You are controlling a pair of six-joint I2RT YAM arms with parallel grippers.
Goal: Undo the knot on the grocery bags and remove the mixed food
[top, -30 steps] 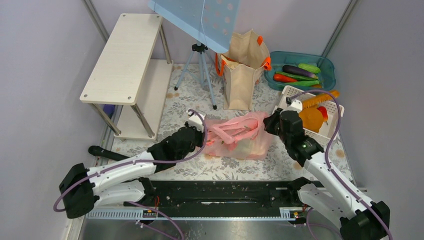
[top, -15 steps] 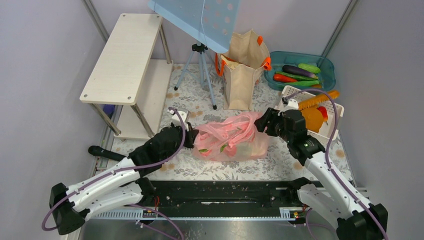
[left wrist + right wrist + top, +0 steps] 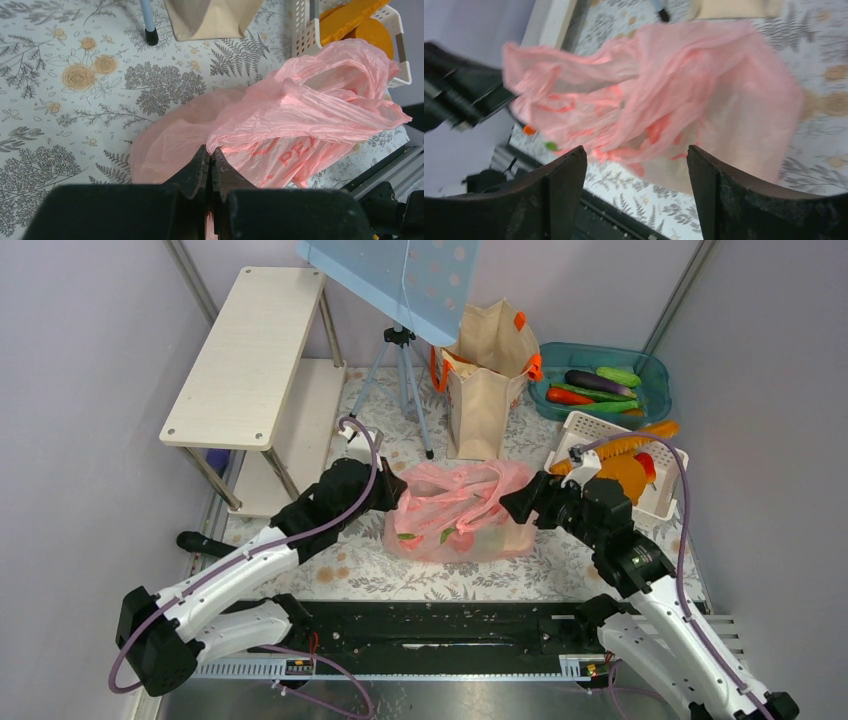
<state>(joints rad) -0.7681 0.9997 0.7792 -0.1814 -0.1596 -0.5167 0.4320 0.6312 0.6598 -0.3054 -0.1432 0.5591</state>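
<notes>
1. L gripper (image 3: pixel 209 167): jaws still pinched tight on a fold of the pink grocery bag (image 3: pixel 460 510), at its L edge; arm has swung up-left since a sec ago.
2. Bag: mid-table, pulled up looser than before; green/red fruit prints (image 3: pixel 425 535) show on the plastic.
3. R gripper (image 3: pixel 636 165): has let go, jaws now wide, just R of the bag. Judgement: knot looks slackened; food not out yet.

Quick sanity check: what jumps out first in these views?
The pink grocery bag lies mid-table on the floral cloth, its left side pinched in the shut left gripper. The right gripper hangs open at its right edge. Behind stands a beige tote.
</notes>
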